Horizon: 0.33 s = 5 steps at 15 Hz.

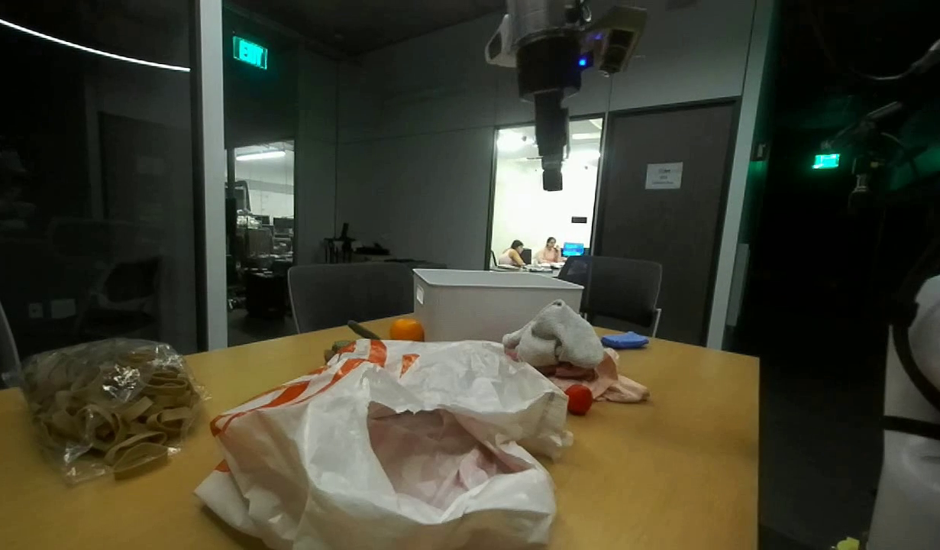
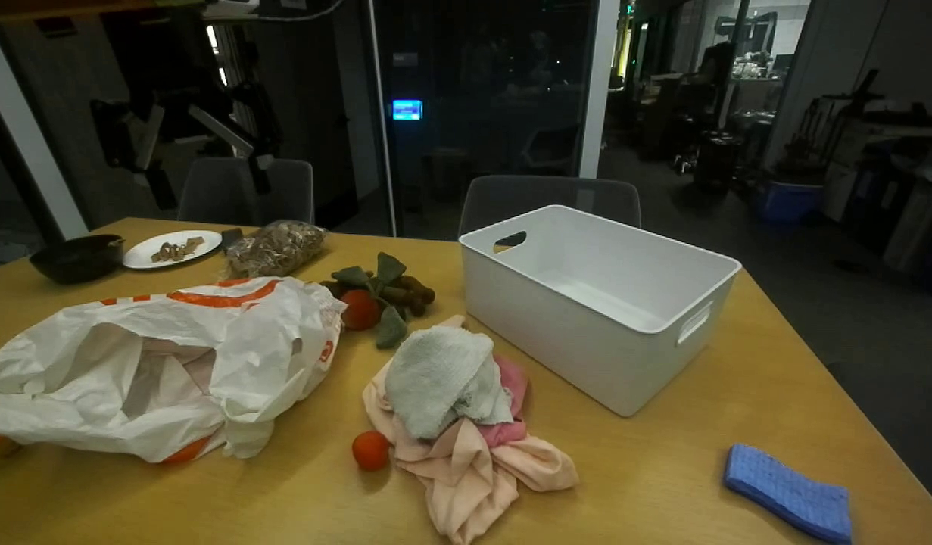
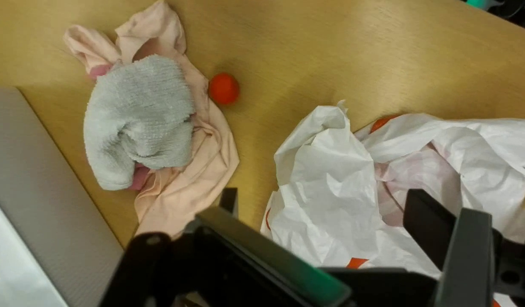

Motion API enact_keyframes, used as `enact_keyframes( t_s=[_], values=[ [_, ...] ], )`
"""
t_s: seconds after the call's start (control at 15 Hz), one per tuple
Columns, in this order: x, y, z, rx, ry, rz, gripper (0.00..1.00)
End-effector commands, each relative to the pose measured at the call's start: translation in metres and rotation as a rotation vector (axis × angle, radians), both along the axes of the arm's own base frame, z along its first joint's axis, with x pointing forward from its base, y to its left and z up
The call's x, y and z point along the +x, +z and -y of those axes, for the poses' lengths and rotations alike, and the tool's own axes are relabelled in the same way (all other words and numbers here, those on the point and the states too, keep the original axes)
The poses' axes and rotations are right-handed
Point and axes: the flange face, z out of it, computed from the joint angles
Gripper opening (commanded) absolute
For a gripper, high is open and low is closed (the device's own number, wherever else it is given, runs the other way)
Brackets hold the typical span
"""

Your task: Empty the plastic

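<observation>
A white plastic bag [image 1: 324,451] with red-orange print lies crumpled on the table, its mouth gaping. It also shows in an exterior view [image 2: 284,341] and in the wrist view [image 3: 330,170]. A pinkish inner side shows through the mouth; any contents are hidden. My gripper [image 1: 552,179] hangs high above the table, pointing down, apart from everything. In the wrist view my gripper [image 3: 324,199] is open with its black fingers wide apart and nothing between them. The bag lies below them.
A white bin [image 2: 534,318] stands beside a grey cloth [image 2: 443,378] on peach and pink cloths. A red ball [image 2: 371,450] lies close by. Around are a blue cloth [image 2: 787,492], a clear bag of tan rings [image 1: 118,412], a plate [image 2: 204,241] and a black pan [image 2: 76,257].
</observation>
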Motion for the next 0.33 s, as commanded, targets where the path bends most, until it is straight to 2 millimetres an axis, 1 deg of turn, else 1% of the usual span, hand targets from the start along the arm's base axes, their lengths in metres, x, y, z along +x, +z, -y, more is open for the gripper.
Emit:
enact_keyframes(
  t_s=[0.0, 0.07, 0.13, 0.27],
  values=[
    [-0.008, -0.001, 0.011, 0.019, 0.009, 0.021, 1.0],
    [-0.016, -0.002, 0.02, 0.032, 0.013, 0.033, 1.0],
    [-0.021, -0.004, 0.024, 0.038, 0.015, 0.042, 1.0],
    [-0.024, -0.006, 0.025, 0.041, 0.018, 0.049, 1.0]
  ],
)
